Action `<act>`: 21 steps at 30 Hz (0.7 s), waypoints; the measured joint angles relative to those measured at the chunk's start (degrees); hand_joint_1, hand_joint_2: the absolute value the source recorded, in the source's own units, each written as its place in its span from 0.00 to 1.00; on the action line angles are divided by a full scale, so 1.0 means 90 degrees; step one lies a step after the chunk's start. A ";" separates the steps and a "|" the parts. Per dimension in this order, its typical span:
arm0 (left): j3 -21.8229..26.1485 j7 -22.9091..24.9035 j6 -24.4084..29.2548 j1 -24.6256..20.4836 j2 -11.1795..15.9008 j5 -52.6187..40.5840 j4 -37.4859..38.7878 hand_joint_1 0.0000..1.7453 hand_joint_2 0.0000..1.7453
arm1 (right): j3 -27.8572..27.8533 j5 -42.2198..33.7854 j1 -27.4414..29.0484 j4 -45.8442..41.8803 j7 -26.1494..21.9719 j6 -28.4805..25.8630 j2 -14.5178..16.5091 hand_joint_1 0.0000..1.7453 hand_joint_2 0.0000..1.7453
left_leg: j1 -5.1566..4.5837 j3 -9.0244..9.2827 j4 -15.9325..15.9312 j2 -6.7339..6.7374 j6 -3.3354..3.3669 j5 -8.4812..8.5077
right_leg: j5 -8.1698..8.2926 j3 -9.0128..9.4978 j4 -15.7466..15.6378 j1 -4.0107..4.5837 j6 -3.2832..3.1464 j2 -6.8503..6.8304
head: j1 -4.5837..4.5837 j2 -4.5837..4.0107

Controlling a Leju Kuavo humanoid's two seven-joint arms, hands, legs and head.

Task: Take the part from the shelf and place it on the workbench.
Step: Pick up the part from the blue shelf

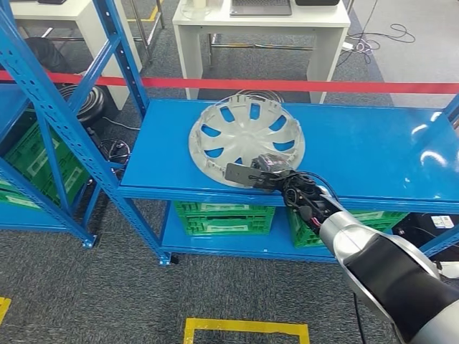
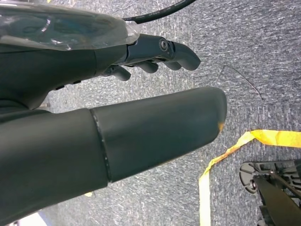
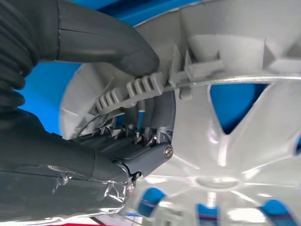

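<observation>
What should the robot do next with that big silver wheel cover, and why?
Probably lift it gently off the blue shelf. The right hand already grips the wheel cover by its near rim, thumb on one side and fingers on the other, while the cover lies flat on the shelf.
</observation>
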 joint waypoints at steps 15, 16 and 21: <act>0.0000 0.0002 0.0013 -0.0005 -0.0005 -0.0002 0.0000 0.00 0.00 | 0.0000 0.0000 0.0008 -0.0023 -0.0006 0.0029 -0.0015 0.98 1.00 | 0.0000 0.0000 0.0000 0.0000 -0.0001 -0.0001 | -0.0001 -0.0002 0.0000 0.0000 -0.0001 -0.0001 | -0.0001 0.0000; 0.0000 0.0004 0.0018 -0.0005 -0.0005 -0.0002 0.0000 0.00 0.00 | -0.0001 0.0000 0.0011 -0.0029 -0.0005 0.0029 -0.0019 0.98 1.00 | 0.0000 0.0000 0.0000 0.0000 -0.0001 -0.0001 | -0.0001 -0.0002 0.0000 0.0000 -0.0001 -0.0001 | -0.0001 0.0000; 0.0000 0.0005 0.0022 -0.0005 -0.0006 -0.0002 0.0000 0.00 0.00 | -0.0003 0.0000 0.0034 -0.0051 -0.0001 0.0029 -0.0032 0.98 1.00 | 0.0000 0.0000 0.0000 0.0000 -0.0001 0.0000 | -0.0001 -0.0001 0.0000 0.0000 -0.0001 0.0000 | -0.0001 0.0000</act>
